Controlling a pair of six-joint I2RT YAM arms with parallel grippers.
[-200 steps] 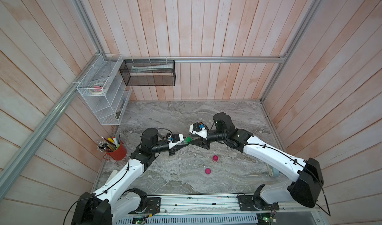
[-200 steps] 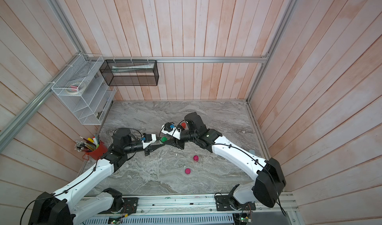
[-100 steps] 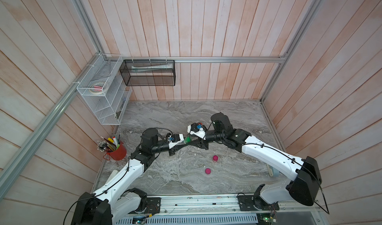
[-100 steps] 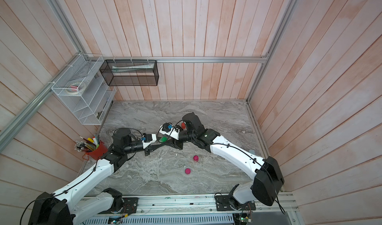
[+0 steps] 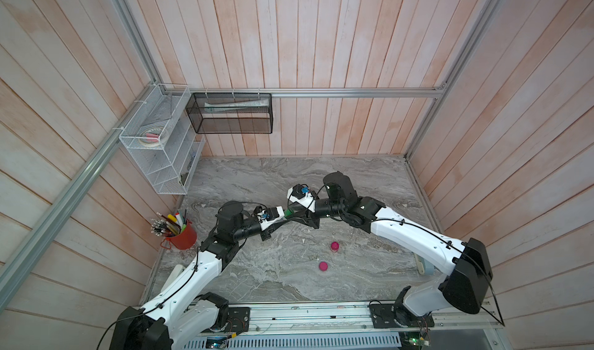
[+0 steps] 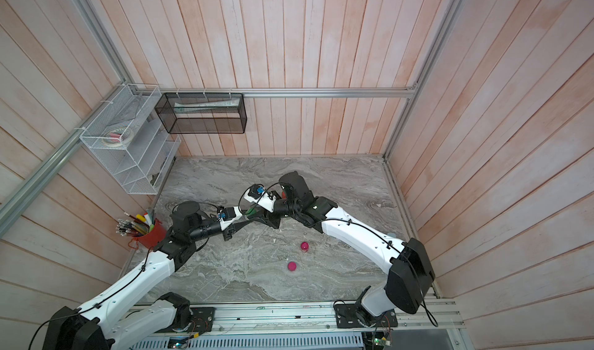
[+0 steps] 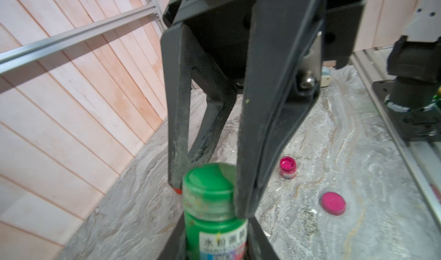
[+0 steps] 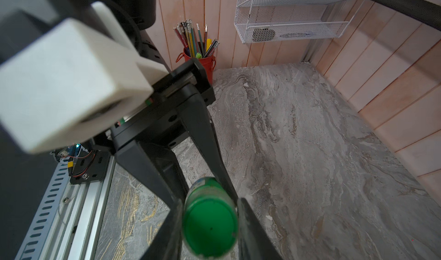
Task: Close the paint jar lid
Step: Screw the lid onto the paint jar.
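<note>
1. Green shows low in the middle of both wrist views: the green paint jar [image 7: 214, 232] sits in my left gripper [image 7: 216, 244], whose fingers are clamped on its labelled body.
2. I see the jar held off the marble tabletop [image 5: 257, 268], over its middle, at the spot where the two arms meet in both top views.
3. Its green lid [image 8: 210, 225] is on the jar's mouth; I cannot tell whether it is screwed fully down.
4. My right gripper [image 8: 210, 223] faces the left one, with its two fingers pressed against opposite sides of the lid and closed on it.
5. On the tabletop, nearer the arm bases, an open pink jar [image 7: 288, 168] stands upright. A loose pink lid [image 7: 333, 203] lies flat near it, not touching.
6. At the table's left edge, a red cup of pencils [image 5: 180, 236] stands well apart from both grippers.
</note>
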